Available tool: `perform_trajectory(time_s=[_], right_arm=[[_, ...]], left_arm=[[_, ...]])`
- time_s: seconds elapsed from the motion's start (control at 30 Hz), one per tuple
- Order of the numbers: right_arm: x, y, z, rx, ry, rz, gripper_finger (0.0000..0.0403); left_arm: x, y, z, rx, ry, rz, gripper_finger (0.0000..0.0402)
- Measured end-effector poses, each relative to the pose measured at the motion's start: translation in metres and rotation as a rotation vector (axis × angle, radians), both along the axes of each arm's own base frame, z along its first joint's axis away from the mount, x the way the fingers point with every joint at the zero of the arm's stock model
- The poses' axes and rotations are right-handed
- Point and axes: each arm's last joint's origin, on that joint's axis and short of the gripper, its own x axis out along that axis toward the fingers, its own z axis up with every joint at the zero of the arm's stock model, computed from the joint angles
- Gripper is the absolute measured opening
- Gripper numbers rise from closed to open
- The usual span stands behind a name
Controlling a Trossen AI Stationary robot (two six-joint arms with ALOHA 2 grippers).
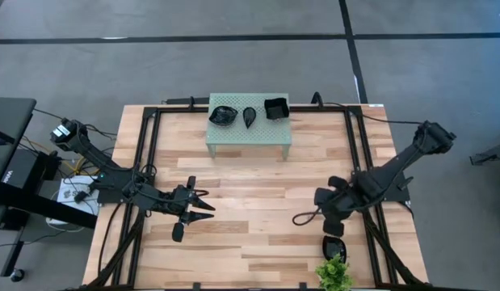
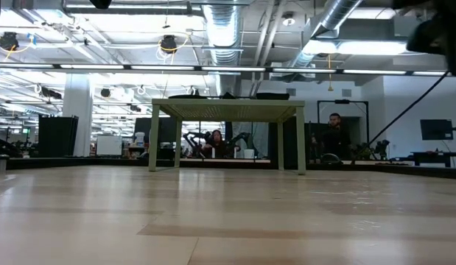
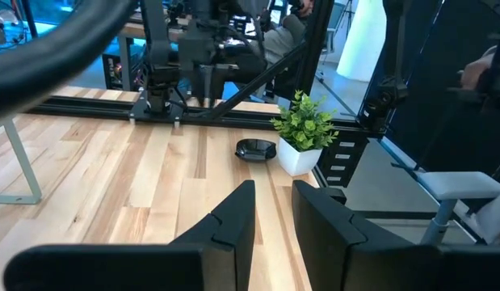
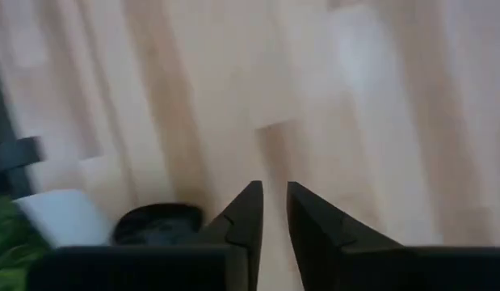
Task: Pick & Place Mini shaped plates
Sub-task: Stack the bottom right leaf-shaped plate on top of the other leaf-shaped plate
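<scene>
Three black mini plates (image 1: 249, 114) sit on the green stand (image 1: 248, 139); one plate (image 1: 334, 246) remains beside the plant (image 1: 335, 275). The right hand (image 1: 331, 227), empty and slightly parted, hovers above it; the left hand (image 1: 207, 206) waits, part open, empty.

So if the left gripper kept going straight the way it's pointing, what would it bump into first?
Probably the small black plate lying beside the potted plant. The left gripper points across bare wood toward them; depth is hard to judge, so it might slip past.

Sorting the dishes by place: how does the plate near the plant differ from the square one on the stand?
The plate by the plant lies on the table, near the right pincer; the square plate sits raised on the pale green stand. The first looks rounded, the second has corners. The first lies alone; the second has two plates beside it. Both are small, glossy and black.
</scene>
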Motion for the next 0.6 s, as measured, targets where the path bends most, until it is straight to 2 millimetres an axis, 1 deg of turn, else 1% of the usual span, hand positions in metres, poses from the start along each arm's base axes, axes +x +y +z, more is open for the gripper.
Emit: perform_trajectory(time_s=[0.23,0.33,0.47,0.6], right_arm=[[0.001,0.020,-0.016,0.041,0.117,-0.038,0.0057],[0.005,0.033,-0.030,0.046,0.182,-0.057,0.0057],[0.013,0.053,-0.052,0.076,0.262,0.000,0.0057],[0.021,0.064,-0.074,0.099,0.355,0.042,0.0057]], left_arm=[[0.000,0.000,0.000,0.002,0.001,0.000,0.0085],[0.000,0.000,0.000,0.003,0.002,0.000,0.0085],[0.000,0.000,-0.004,0.011,0.010,0.000,0.0085],[-0.001,0.001,-0.009,0.018,0.023,0.000,0.0085]])
